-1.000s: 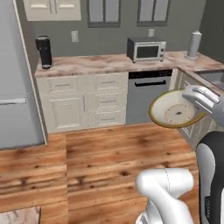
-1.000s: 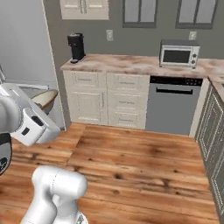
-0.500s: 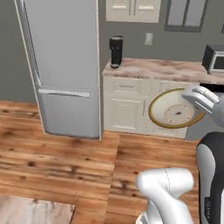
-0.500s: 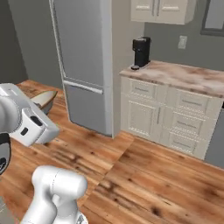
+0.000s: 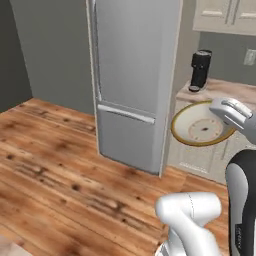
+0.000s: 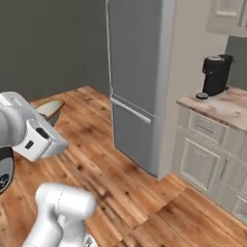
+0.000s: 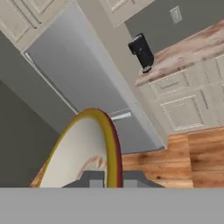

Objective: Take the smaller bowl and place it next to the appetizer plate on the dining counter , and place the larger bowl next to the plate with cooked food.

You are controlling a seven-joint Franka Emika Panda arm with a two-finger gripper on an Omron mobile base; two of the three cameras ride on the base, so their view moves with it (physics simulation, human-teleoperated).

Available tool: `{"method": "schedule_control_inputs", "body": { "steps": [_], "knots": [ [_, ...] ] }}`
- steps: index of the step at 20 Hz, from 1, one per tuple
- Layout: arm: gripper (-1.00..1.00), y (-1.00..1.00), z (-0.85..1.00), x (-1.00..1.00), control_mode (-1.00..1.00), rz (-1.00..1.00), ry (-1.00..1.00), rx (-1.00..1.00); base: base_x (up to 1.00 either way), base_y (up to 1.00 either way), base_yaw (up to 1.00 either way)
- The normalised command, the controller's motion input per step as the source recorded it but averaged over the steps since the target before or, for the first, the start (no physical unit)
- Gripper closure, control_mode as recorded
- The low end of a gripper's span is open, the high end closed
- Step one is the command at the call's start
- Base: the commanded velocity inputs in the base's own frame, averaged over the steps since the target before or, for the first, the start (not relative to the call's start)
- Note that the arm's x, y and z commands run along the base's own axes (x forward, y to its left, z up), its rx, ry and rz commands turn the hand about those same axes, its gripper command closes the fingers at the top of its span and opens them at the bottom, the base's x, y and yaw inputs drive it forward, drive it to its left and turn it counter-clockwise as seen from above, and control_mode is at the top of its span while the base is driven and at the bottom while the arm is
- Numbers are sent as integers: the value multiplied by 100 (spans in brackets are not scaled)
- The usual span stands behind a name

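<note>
My gripper [image 5: 221, 111] is shut on the rim of the larger bowl [image 5: 199, 127], a shallow cream bowl with a brown-gold rim, a ring of faint marks and a dark centre spot. It hangs tilted in the air, its inside facing the left base camera. In the right base view its edge [image 6: 48, 108] sticks out past the white hand [image 6: 34, 135]. In the hand view the rim [image 7: 111, 144] runs down between my fingertips [image 7: 92, 177]. The smaller bowl and both plates are out of view, and only a corner of the dining counter shows.
A tall grey fridge [image 5: 135, 75] stands ahead on the wood floor [image 5: 55, 165]. To its right are cream cabinets [image 6: 207, 159] with a marbled worktop [image 6: 226, 107] and a black coffee maker [image 5: 200, 70]. Open floor lies to the left.
The whole picture has slid to the right: the base has turned left, so the fridge has come in and the microwave and dishwasher have gone out. The bowl stays in my grip.
</note>
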Motion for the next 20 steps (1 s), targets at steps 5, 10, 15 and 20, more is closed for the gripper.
{"method": "schedule_control_inputs", "body": {
  "steps": [5,10,15,20],
  "knots": [
    [100,0,0,0,100,0,0,0,91,0,71],
    [100,0,0,0,100,0,0,0,98,0,71],
    [100,0,0,0,100,0,0,0,100,-7,63],
    [100,0,0,0,100,0,0,0,100,-13,54]
  ]
}}
